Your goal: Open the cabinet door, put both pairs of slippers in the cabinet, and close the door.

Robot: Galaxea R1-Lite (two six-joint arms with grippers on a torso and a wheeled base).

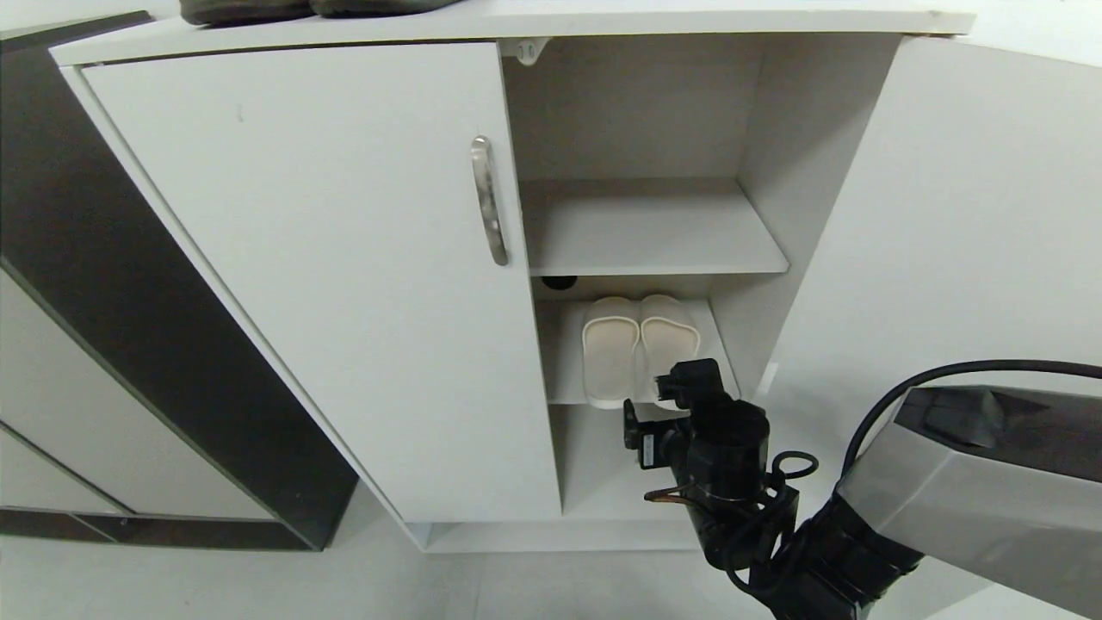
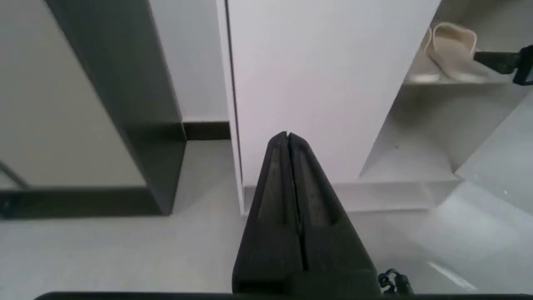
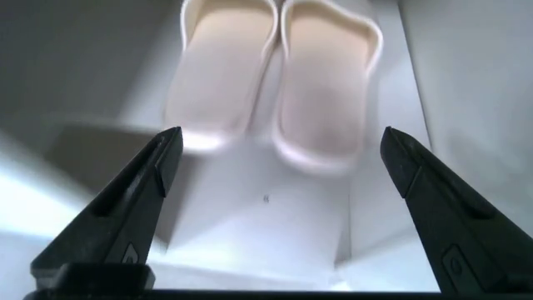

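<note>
We have white cabinet door [image 1: 973,215] open, cream foam slippers [image 1: 637,349] shelved; our right fingers [image 3: 146,187] wide, left fingers [image 2: 275,208] closed; dark slippers [image 1: 250,10] not yet shelved.

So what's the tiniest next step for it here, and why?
Probably draw the right pincer straight back: it is open, the cream slippers lie free on the shelf, and a dark pair waits on the cabinet top.
</note>
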